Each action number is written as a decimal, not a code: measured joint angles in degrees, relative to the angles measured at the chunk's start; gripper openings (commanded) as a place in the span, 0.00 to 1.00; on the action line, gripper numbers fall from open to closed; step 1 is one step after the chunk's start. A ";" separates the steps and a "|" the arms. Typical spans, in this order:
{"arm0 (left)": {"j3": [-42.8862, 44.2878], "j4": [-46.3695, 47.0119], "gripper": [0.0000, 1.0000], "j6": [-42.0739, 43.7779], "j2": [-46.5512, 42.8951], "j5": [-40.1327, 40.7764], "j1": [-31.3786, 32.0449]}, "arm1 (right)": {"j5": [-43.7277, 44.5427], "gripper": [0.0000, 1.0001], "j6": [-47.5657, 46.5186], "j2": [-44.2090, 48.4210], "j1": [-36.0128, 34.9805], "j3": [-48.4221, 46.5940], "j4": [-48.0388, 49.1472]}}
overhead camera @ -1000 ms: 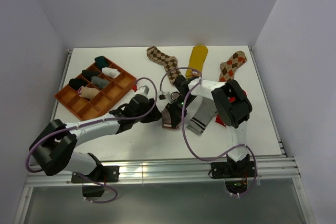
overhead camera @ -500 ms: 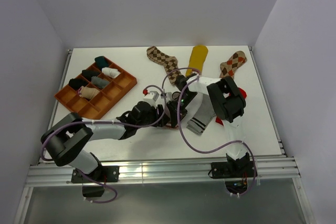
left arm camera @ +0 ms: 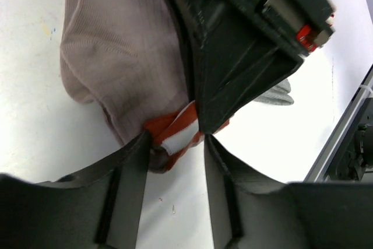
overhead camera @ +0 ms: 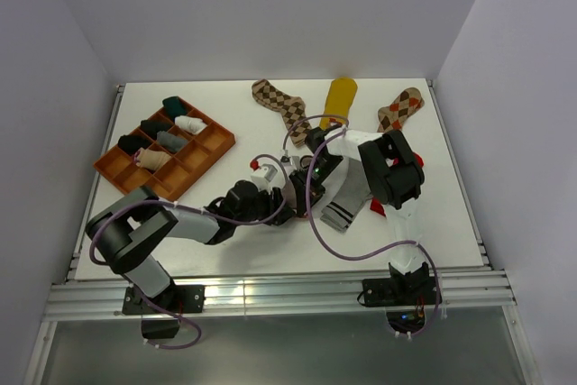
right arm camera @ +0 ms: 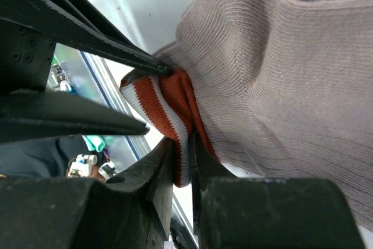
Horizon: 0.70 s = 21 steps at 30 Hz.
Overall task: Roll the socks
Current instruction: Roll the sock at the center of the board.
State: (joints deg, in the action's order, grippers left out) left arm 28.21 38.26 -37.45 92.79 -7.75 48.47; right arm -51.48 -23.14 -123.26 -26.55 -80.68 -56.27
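The taupe sock (left arm camera: pixel 116 56) with a red-striped cuff (left arm camera: pixel 175 139) lies bunched at the table's middle. My right gripper (right arm camera: pixel 185 144) is shut on the cuff (right arm camera: pixel 166 106); it shows in the top view (overhead camera: pixel 303 188). My left gripper (left arm camera: pixel 176 141) is open, its tips on either side of the same cuff, one tip touching it, and it shows in the top view (overhead camera: pixel 285 208). The grey striped sock (overhead camera: pixel 345 203) lies right of the grippers. The red sock (overhead camera: pixel 378 209) is mostly under the right arm. Two argyle socks (overhead camera: pixel 279 102) (overhead camera: pixel 400 111) and the mustard sock (overhead camera: pixel 341 96) lie at the back.
An orange compartment tray (overhead camera: pixel 209 144) with several rolled socks stands at the back left. The two arms meet close together at the table's centre. The metal front rail (overhead camera: pixel 270 288) runs along the near edge.
My left gripper has moved right and toward the right gripper, and its tips now sit around the cuff. The right gripper has stayed on the taupe sock.
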 measured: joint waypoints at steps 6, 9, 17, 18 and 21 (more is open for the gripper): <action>-0.28 0.61 0.28 -1.92 1.90 0.07 0.00 | 0.33 0.12 0.44 0.00 0.13 0.00 0.00; -0.20 0.48 0.12 -3.61 2.19 0.07 0.00 | 0.63 0.16 0.57 0.00 0.13 0.00 -0.04; 2.54 -4.52 0.00 -9.18 2.71 -0.02 0.00 | 2.91 0.41 1.11 2.36 0.20 1.22 1.14; 3.10 -5.55 0.00 -9.94 2.75 -0.04 0.00 | 3.58 0.43 1.05 3.48 0.22 1.86 1.84; 5.11 -9.18 0.00 -11.87 3.10 -0.90 -0.20 | 6.12 0.47 1.01 7.50 0.52 3.69 4.24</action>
State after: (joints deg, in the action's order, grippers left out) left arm 33.32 29.08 -49.32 95.90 -8.64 48.27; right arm -45.36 -22.13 -115.77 -26.02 -76.99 -52.03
